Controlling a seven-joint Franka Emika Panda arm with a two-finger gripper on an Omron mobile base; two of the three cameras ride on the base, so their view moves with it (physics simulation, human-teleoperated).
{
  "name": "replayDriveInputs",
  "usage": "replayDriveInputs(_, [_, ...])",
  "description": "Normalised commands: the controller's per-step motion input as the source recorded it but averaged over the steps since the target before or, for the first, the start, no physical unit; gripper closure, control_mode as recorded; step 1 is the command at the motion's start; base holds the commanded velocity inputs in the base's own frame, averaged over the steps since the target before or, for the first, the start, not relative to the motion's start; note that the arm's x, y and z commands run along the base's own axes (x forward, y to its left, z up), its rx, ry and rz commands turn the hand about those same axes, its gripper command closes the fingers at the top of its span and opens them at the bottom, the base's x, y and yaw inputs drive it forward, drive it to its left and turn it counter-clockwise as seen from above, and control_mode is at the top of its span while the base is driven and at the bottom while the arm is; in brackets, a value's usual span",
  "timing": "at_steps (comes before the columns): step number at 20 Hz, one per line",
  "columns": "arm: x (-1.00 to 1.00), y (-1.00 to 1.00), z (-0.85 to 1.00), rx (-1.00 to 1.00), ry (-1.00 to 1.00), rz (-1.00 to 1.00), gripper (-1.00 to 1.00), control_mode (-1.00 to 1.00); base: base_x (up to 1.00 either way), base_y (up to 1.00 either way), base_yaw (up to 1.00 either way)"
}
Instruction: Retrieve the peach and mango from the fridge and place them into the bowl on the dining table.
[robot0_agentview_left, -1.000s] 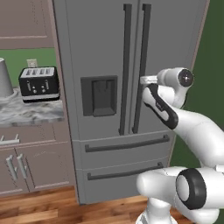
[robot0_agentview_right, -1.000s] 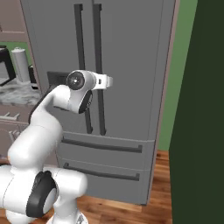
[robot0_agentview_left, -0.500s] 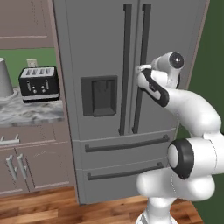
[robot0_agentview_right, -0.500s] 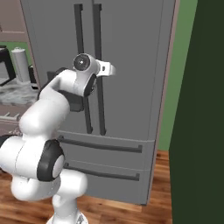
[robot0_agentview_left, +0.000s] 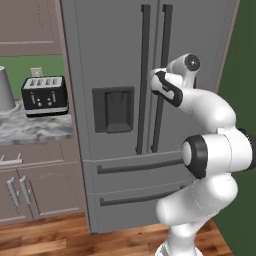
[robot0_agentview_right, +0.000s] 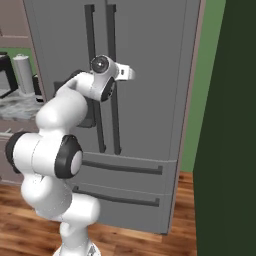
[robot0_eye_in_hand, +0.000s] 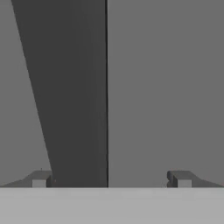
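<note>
The tall grey fridge (robot0_agentview_left: 115, 55) (robot0_agentview_right: 150, 75) stands with both doors and its bottom drawers shut, so the peach and mango are hidden. The bowl and the dining table are out of view. My arm reaches up to the right door's long dark handle (robot0_agentview_left: 162, 60) (robot0_agentview_right: 113, 125) at about dispenser height. In the hand view my gripper (robot0_eye_in_hand: 109, 179) is open. That dark handle (robot0_eye_in_hand: 74, 87) runs up between the fingertips (robot0_eye_in_hand: 39, 180), closer to the left one, with plain grey door behind it. Nothing is held.
A black toaster (robot0_agentview_left: 45, 95) and a grey canister (robot0_agentview_left: 5, 90) sit on the marbled counter (robot0_agentview_left: 30, 131) left of the fridge, above brown cabinets (robot0_agentview_left: 35, 192). A dark green wall (robot0_agentview_right: 230, 125) rises close on the right. The floor (robot0_agentview_left: 45, 240) is wood.
The arm has folded upward and swung its hand in from the right, closer to the fridge's right handle. The jaws stayed open and the fridge stayed shut.
</note>
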Motion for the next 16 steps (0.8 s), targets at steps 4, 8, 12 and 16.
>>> replayDriveInputs(4, [0.55, -0.09, 0.00, 0.00, 0.00, 0.00, -1.00, -1.00, 0.00, 0.00, 0.00])
replayDriveInputs(8, [0.49, -0.20, 0.00, 0.00, 0.00, 0.00, -1.00, -1.00, 0.00, 0.00, 0.00])
replayDriveInputs(12, [0.57, -0.16, 0.00, 0.00, 0.00, 0.00, -1.00, -1.00, 0.00, 0.00, 0.00])
replayDriveInputs(16, [0.59, -0.04, 0.00, 0.00, 0.00, 0.00, 1.00, -1.00, 0.00, 0.00, 0.00])
